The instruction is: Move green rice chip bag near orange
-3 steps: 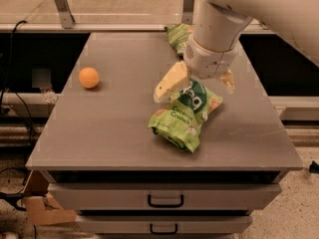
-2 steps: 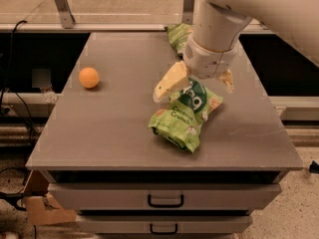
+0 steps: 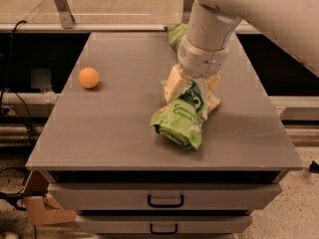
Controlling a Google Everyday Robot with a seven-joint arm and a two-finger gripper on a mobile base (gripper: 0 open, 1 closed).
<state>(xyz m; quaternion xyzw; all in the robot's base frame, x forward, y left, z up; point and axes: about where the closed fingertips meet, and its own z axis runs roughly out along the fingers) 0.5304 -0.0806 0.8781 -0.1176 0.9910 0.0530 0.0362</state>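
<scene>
Pinching green rice chip bag (image 3: 182, 119), end effector (image 3: 193, 86) hangs well apart from orange (image 3: 88, 77).

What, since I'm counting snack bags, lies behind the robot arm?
A second green bag peeks out at the far edge of the table; the arm covers most of it. The gripper sits on the nearer chip bag.
</scene>
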